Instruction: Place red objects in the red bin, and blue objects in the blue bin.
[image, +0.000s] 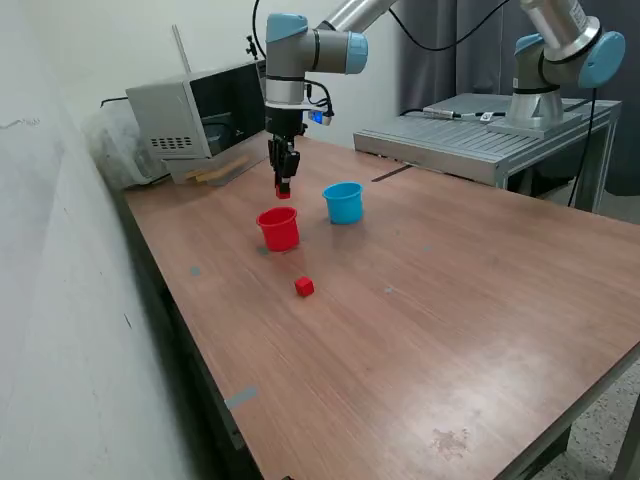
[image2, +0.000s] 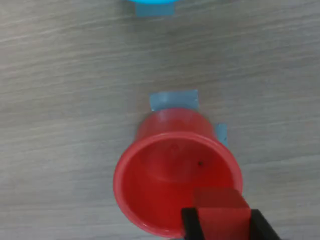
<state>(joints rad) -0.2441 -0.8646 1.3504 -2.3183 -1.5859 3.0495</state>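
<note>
Wooden table (image: 450, 300): red cube (image2: 220, 207) clamped between jaws above red bin (image2: 150, 175).

My bench is a wood-grain table (image: 450, 300) against a plain white wall (image: 60, 300). Grey box unit (image: 195, 120) at the far corner, grey metal platform (image: 480, 140) behind, dark curtain (image: 450, 60) beyond. Even lighting.
</note>
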